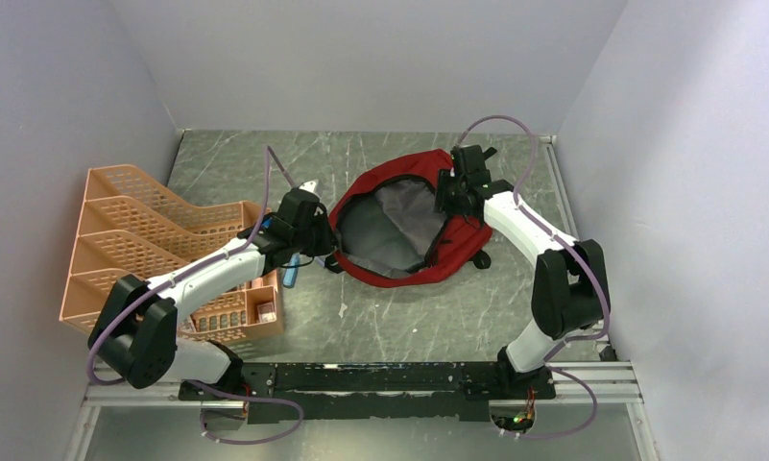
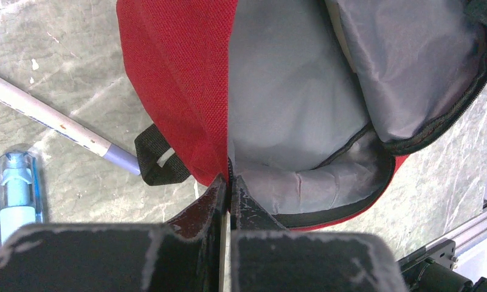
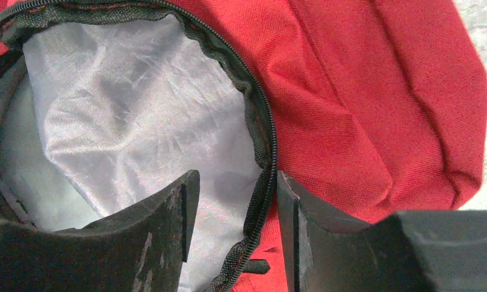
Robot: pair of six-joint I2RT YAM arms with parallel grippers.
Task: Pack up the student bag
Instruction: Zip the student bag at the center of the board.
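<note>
The student bag (image 1: 457,245), red with a grey lining, lies on the table with its mouth wide open. At the mouth's left end, my left gripper (image 1: 330,255) is shut on the bag's rim; the left wrist view shows its fingertips (image 2: 230,180) pinching the zipper edge of the bag (image 2: 180,85). My right gripper (image 1: 450,200) is at the mouth's upper right. In the right wrist view it is open (image 3: 238,182), one finger inside over the lining and the other outside on the red cloth (image 3: 374,91). The black zipper rim (image 3: 264,182) runs between them, close to the outer finger.
An orange mesh organiser (image 1: 169,240) stands at the left with small items in its front bay. A white pen (image 2: 52,118) and a blue-capped stick (image 2: 19,191) lie on the table left of the bag. Walls close in both sides.
</note>
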